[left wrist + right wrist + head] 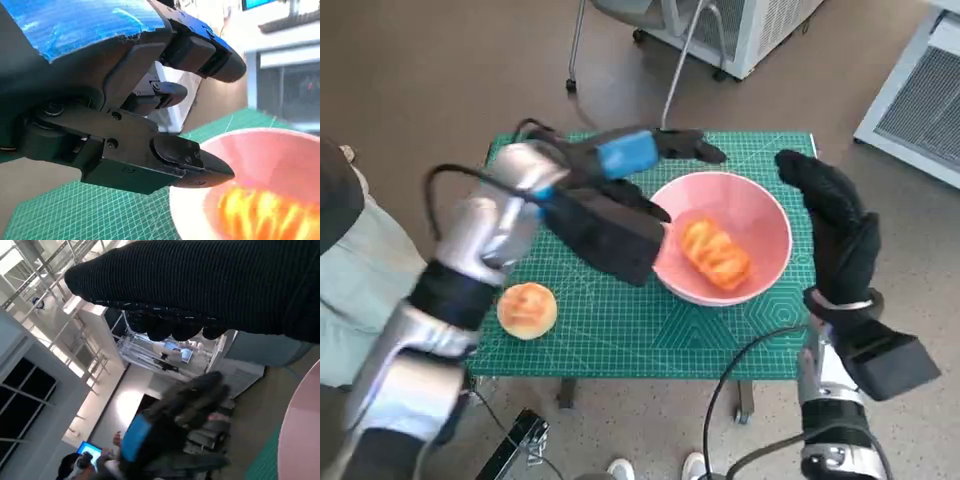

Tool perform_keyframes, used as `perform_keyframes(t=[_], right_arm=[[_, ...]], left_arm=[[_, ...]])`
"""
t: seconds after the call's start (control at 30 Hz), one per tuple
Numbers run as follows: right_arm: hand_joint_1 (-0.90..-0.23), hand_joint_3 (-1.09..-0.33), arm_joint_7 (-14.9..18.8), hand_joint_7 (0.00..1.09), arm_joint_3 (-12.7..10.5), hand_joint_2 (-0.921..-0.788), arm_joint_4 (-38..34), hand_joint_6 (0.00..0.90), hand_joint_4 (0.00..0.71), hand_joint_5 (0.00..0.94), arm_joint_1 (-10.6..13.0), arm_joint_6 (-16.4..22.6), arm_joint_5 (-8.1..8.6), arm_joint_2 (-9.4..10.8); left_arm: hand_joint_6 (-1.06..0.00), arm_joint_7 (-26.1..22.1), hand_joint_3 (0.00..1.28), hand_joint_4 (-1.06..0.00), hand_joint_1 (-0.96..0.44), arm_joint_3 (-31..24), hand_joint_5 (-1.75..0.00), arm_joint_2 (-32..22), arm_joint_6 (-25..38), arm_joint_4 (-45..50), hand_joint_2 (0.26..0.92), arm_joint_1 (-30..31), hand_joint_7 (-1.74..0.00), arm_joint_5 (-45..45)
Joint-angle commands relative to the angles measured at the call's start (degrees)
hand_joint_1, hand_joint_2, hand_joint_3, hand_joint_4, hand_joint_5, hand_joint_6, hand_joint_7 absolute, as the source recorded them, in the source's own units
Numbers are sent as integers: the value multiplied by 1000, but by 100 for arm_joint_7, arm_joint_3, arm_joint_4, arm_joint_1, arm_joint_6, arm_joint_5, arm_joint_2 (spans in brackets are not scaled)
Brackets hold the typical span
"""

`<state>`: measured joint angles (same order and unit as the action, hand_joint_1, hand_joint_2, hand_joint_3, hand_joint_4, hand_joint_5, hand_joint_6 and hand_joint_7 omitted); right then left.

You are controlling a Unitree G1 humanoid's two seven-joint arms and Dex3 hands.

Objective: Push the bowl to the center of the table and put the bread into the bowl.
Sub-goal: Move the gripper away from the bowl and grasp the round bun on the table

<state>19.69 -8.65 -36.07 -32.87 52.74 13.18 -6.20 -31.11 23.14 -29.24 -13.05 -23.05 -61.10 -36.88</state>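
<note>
Pink bowl (pixel 765 215), pale at the rim, and inside it an orange-gold bread (pixel 716 254) streaked with darker ridges. A second bread (pixel 527 309) glows golden brown with a paler edge. Under everything, a green mat (pixel 620 330) ruled in a fine white grid. The left hand (pixel 620 170) shows black with bright blue tape. The right hand (pixel 835 215) wears plain black knit.

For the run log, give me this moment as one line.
bowl: right side of table, bread inside | roll: on mat | left hand: empty, by bowl | right hand: empty, beside bowl
</note>
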Motion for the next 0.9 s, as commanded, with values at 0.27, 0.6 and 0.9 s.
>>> perform_keyframes(t=[0.27, 0.6, 0.9], right_arm=[[-555, -698, 38, 718, 125, -921, 62, 80, 372, 1, 105, -166, -28, 29], [-558, -714, 102, 745, 185, -921, 122, 69, 365, 0, 101, -330, 57, 56], [-554, -725, 175, 787, 218, -921, 172, 45, 359, 0, 76, -474, 116, 86]], left_arm=[[-330, -1024, 0, -370, -65, -1374, -30, -1341, 632, 2439, 859, 1455, -714, 917], [-366, -2342, 0, -347, 5, -1929, -3, -2531, 1907, 3625, 817, 2507, -322, 941], [-395, -2581, 0, -279, 24, -2478, 0, -2950, 2449, 4225, 799, 3610, -151, 1214]])
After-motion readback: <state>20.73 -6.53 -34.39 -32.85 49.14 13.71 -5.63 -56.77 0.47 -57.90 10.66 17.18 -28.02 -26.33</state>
